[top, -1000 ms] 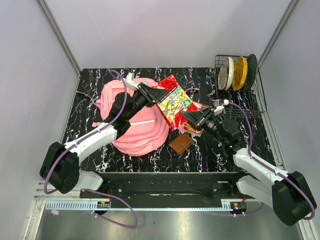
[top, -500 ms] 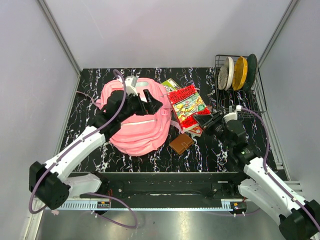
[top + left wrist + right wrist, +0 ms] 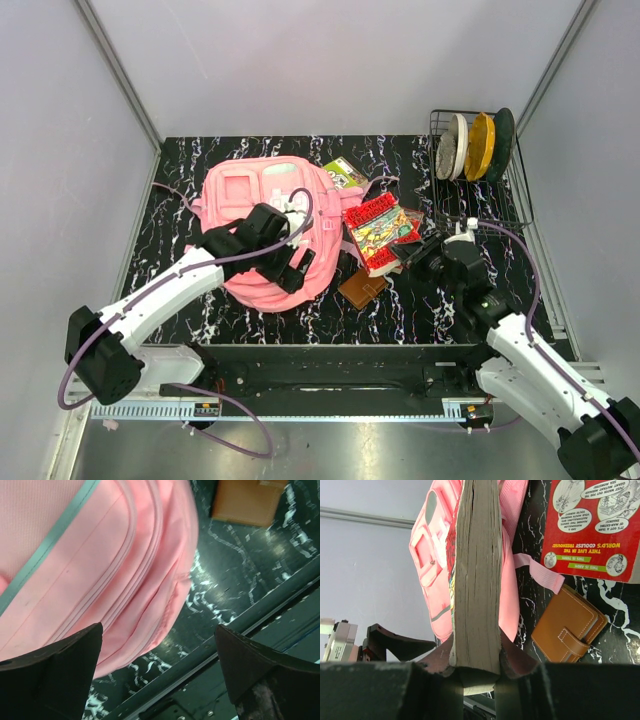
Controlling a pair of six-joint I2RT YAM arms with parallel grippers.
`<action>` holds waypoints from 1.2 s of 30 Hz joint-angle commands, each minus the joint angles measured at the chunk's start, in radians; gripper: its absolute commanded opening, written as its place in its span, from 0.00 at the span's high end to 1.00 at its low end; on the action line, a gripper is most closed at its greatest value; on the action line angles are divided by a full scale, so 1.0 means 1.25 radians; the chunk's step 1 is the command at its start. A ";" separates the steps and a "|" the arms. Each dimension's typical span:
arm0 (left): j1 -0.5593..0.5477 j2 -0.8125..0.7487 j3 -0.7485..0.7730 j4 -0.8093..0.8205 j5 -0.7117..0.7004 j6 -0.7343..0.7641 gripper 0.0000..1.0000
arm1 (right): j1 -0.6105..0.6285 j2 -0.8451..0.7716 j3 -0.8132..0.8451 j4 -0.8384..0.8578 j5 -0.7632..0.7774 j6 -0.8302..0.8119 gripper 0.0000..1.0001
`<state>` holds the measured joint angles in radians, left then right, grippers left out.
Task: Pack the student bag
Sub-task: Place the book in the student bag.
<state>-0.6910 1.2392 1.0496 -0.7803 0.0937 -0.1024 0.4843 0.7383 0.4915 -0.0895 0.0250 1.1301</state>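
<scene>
A black table [image 3: 440, 300] with white marbling fills my overhead view, with pale walls around it. The student bag [image 3: 240, 185], soft and pink, lies flat on the left half of the table. Its front pockets face up and one pocket has a mint trim. It is the biggest thing here.

At the far right corner stands a wire rack [image 3: 490, 222] holding four discs [image 3: 478, 145] on edge: speckled grey, white, yellow and dark green.

My left gripper [image 3: 303, 270] hangs over the bag's near right edge. Its jaws are spread wide with nothing between them. The left wrist camera looks down past both fingers [image 3: 55, 665] onto pink fabric and the marbled surface beside it. I cannot tell whether the fingers touch the bag.

My right gripper [image 3: 405, 250] sits just right of the bag and pinches a thick book [image 3: 380, 235] with a bright comic-style cover. On the right wrist camera the book shows edge-on, its grey page block clamped between the two jaws.

A second red book [image 3: 592, 525] lies flat on the table next to it, its back cover up.

A brown wallet [image 3: 362, 288] with a snap tab rests near the bag's lower right corner, touching neither gripper.

A small green-edged item [image 3: 345, 172] peeks out at the bag's far right side; I cannot make out what it is.
</scene>
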 commanded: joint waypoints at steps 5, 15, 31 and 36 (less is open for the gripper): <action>0.001 0.044 0.024 -0.081 -0.069 0.140 0.10 | 0.002 0.007 0.049 0.052 -0.004 -0.011 1.00; -0.001 0.106 -0.011 -0.026 -0.055 0.148 0.36 | 0.000 0.030 0.053 0.051 -0.018 -0.002 1.00; -0.001 0.107 -0.041 0.017 -0.049 0.140 1.00 | 0.002 0.027 0.051 0.046 -0.018 0.000 1.00; -0.001 0.032 0.011 0.028 -0.109 0.104 1.00 | 0.000 0.025 0.045 0.026 -0.056 -0.007 1.00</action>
<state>-0.6918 1.3815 0.9977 -0.7910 0.0364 0.0715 0.4843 0.7876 0.4919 -0.1127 -0.0006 1.1229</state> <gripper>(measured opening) 0.027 0.275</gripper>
